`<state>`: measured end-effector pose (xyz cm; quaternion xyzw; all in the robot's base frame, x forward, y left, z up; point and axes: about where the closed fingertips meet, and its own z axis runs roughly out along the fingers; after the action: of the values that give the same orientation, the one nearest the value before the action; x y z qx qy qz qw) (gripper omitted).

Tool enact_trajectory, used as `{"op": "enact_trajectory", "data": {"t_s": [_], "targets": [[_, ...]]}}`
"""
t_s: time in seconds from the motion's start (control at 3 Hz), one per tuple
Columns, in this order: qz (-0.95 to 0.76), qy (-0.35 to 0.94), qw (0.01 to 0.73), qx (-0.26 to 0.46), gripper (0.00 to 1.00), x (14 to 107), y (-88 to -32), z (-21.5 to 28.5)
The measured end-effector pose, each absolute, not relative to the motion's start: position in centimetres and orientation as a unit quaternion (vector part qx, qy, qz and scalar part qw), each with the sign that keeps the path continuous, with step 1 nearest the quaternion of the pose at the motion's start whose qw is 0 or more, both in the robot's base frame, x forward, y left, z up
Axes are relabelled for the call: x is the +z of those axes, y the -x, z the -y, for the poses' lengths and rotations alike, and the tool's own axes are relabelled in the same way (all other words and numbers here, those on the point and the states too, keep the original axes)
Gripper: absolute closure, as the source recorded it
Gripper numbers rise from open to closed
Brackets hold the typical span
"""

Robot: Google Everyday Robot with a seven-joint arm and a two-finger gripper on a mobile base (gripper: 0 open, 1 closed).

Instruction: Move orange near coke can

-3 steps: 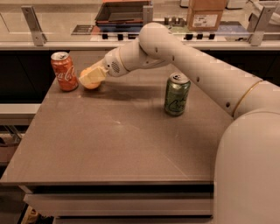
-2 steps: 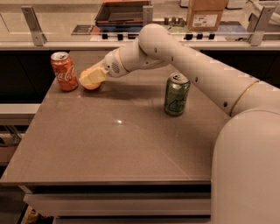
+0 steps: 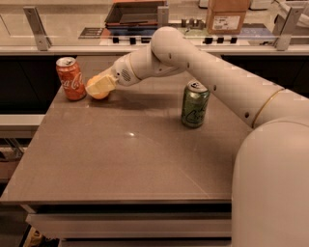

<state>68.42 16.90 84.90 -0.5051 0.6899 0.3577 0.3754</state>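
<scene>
Nothing has visibly shifted in the past second: the gripper [image 3: 100, 86] sits over the orange [image 3: 99, 95] at the far left of the table [image 3: 145, 164], just beside the coke can [image 3: 70, 78]. We judge placement all but done, with only release and retreat possibly left. Whether the gripper clamps the fruit, we cannot tell.

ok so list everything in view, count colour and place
coke can: 1, red, back left of the table
orange: 1, orange, just right of the coke can, under the pincer
green can: 1, green, right of table centre
table: 1, grey-brown, foreground
cardboard box: 1, brown, back counter
tray: 1, dark, back counter
arm: 1, white, reaching in from the right
pincer: 1, pale, over the orange
</scene>
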Motion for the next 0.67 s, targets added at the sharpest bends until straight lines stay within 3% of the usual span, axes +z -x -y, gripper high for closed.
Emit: {"op": "enact_trajectory", "data": {"t_s": [0.67], "targets": [[-0.689, 0.507, 0.373, 0.36, 0.12, 84.67, -68.23, -17.39]]}}
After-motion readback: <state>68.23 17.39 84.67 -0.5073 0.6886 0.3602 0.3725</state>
